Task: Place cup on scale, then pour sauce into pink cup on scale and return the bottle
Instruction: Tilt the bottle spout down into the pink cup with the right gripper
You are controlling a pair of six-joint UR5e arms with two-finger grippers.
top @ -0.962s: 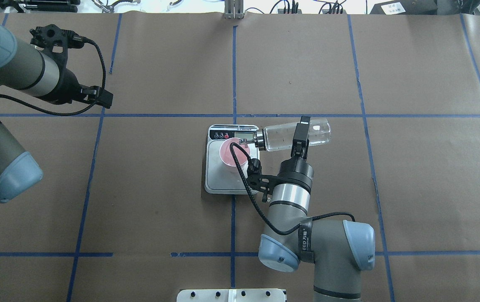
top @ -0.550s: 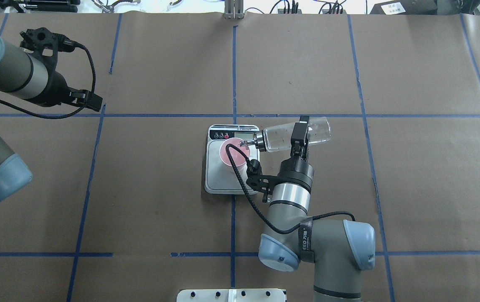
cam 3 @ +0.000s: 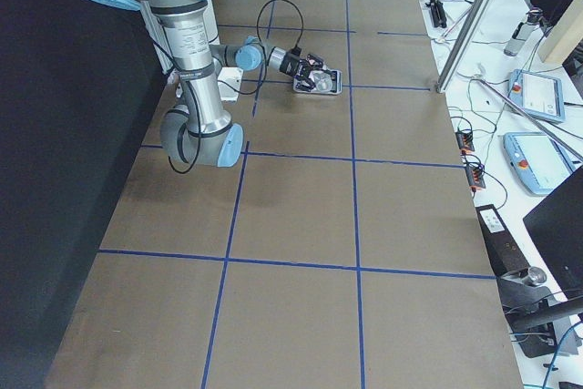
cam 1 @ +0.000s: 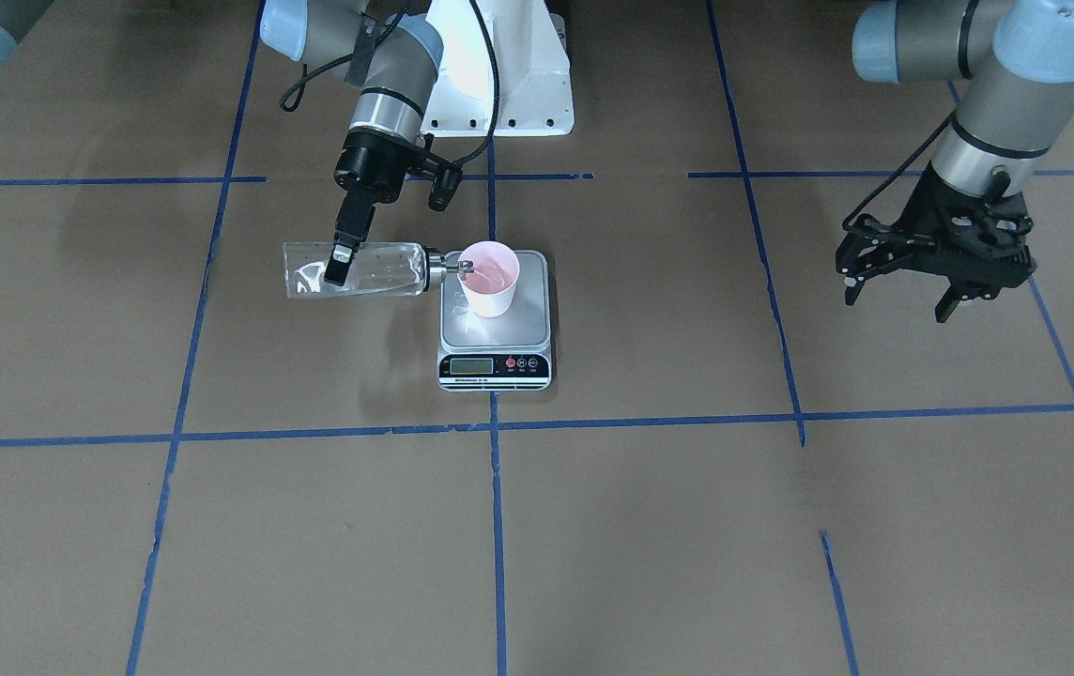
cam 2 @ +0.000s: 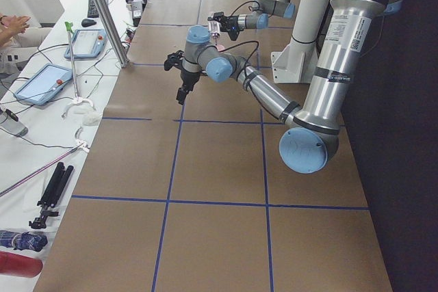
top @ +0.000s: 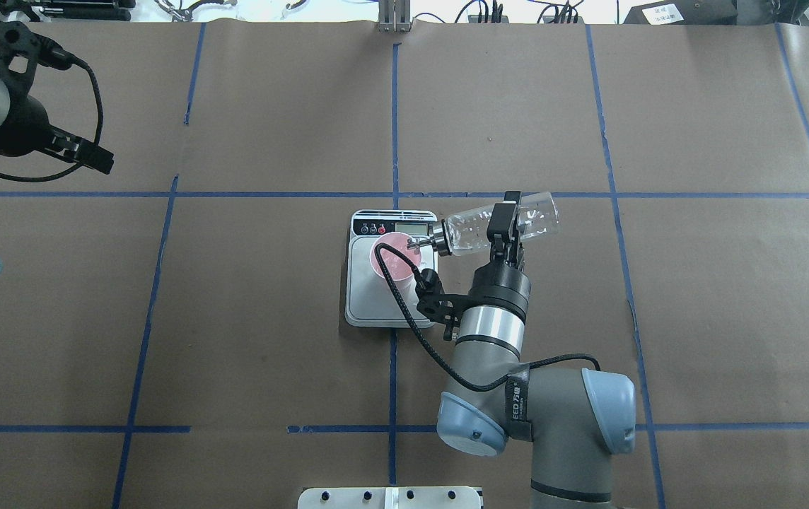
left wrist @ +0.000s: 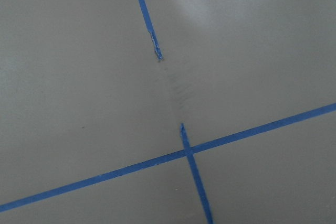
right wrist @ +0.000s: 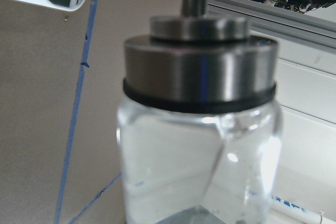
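Observation:
The pink cup (cam 1: 490,282) (top: 389,263) stands on the scale's silver plate (cam 1: 523,327) (top: 369,300), display side away from the robot. My right gripper (cam 1: 340,266) (top: 504,220) is shut on the clear glass bottle (cam 1: 382,268) (top: 468,233), held almost level with its base a little raised. Its metal spout (top: 418,244) is over the cup's rim. A little clear sauce lies in the bottle in the right wrist view (right wrist: 199,161), and some liquid shows in the cup. My left gripper (cam 1: 898,293) (top: 86,155) is open and empty, far out on the robot's left side.
Brown paper with blue tape lines (top: 394,127) covers the table. The robot's white base (cam 1: 499,84) stands behind the scale. Cables and tools (top: 489,10) lie along the far edge. Tablets (cam 2: 41,83) sit on a side bench.
My left arm has drawn back to the left and towards the far edge. The bottle has tipped a little more, its base higher, with the spout still at the cup.

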